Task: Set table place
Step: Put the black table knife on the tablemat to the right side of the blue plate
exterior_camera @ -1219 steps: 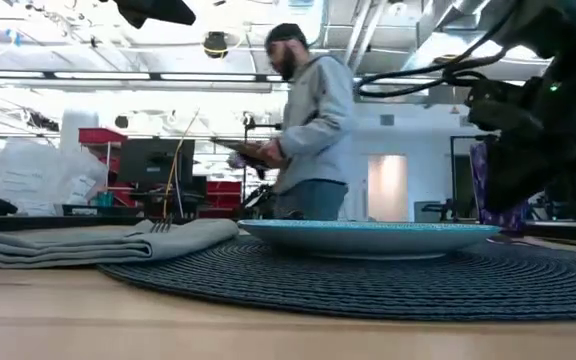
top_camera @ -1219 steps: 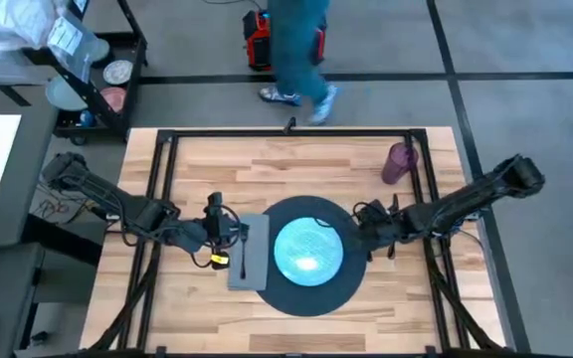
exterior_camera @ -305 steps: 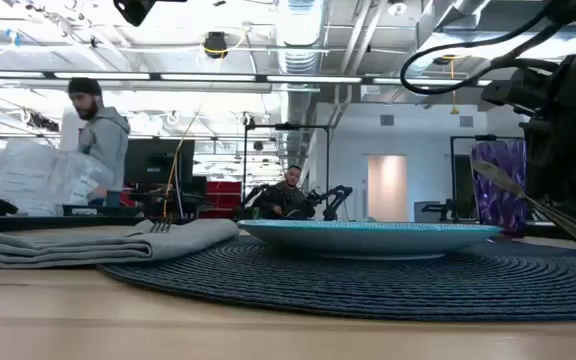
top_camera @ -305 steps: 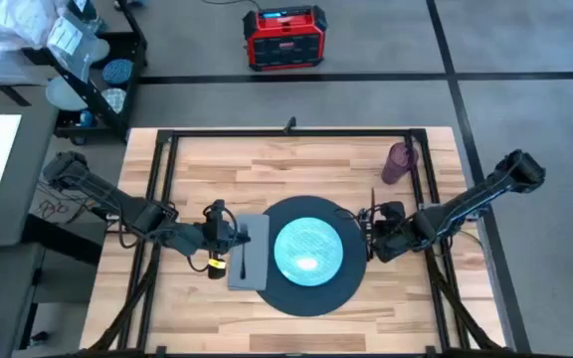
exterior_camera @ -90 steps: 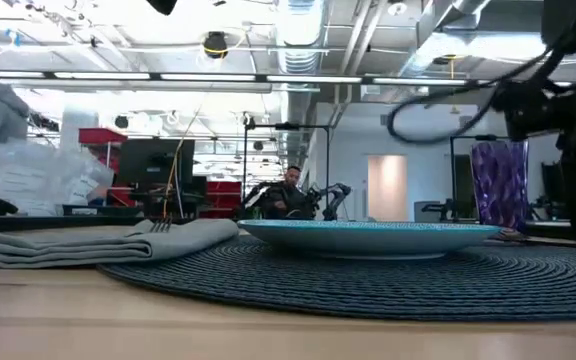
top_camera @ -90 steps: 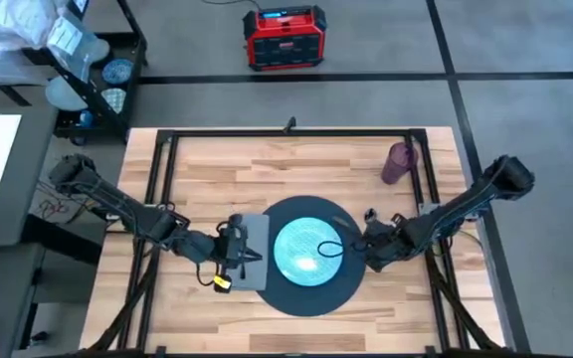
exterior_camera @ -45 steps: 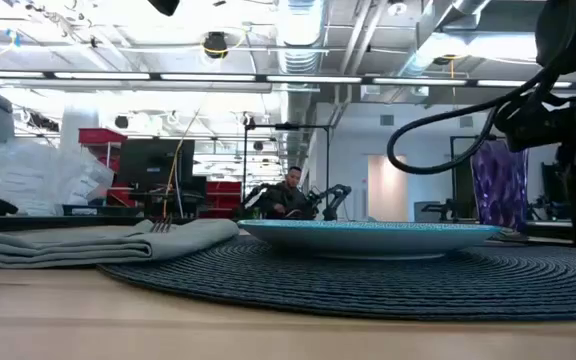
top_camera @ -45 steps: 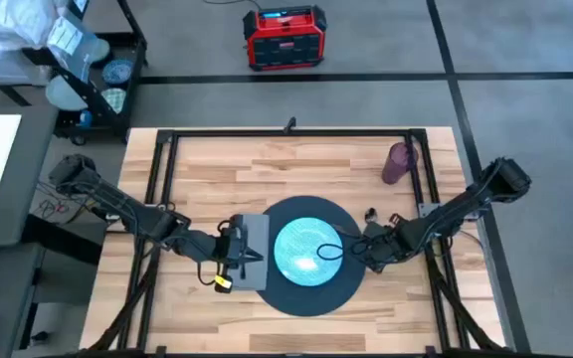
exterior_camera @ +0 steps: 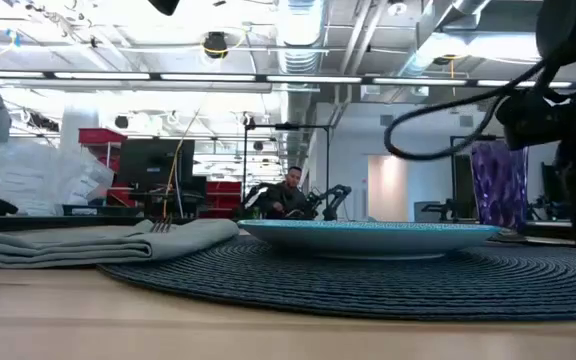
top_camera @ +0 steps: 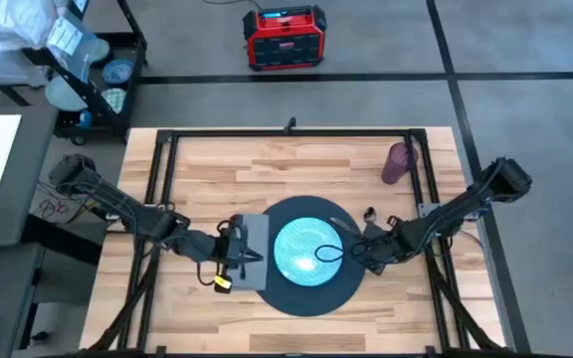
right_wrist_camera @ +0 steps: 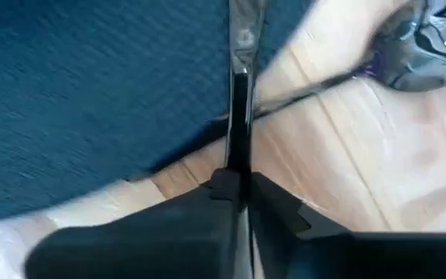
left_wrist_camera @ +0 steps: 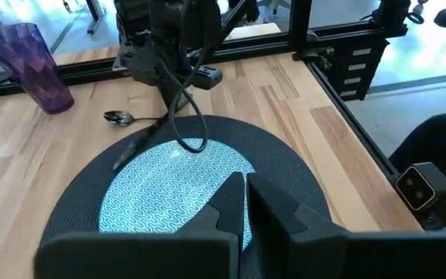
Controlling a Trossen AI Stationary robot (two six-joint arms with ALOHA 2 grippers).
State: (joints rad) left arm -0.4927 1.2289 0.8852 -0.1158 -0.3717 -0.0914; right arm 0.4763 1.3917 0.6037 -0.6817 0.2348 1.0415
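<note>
Plate: teal round plate (top_camera: pixel 301 249) sits centred on the dark grey mat (top_camera: pixel 306 296), in the middle of the wooden table (top_camera: pixel 267 169).
Napkin: grey napkin (top_camera: pixel 255 227) lies just beside the plate on the left arm's side, with its inner edge overlapping the mat's rim.
Fork: only the tines (exterior_camera: pixel 158 227) show, in the low view, resting on top of the folded napkin.
Left gripper: left gripper (left_wrist_camera: pixel 246 190) hangs over the napkin and faces the plate. Its two fingers are pressed close together, and nothing is visible between them.
Right gripper: right gripper (right_wrist_camera: pixel 238 182) is low at the mat's rim, on the side of the plate opposite the napkin. Its fingers pinch the handle of the knife.
Knife: knife (right_wrist_camera: pixel 238 93) reaches from the gripper out over the mat's rim toward the plate. Whether the blade touches the mat cannot be told.
Spoon: spoon (left_wrist_camera: pixel 118 118) lies on bare wood just off the mat, beyond the knife from the plate.
Cup: purple cup (top_camera: pixel 400 162) stands upright, well apart from the plate, toward the table's far corner on the right arm's side.
</note>
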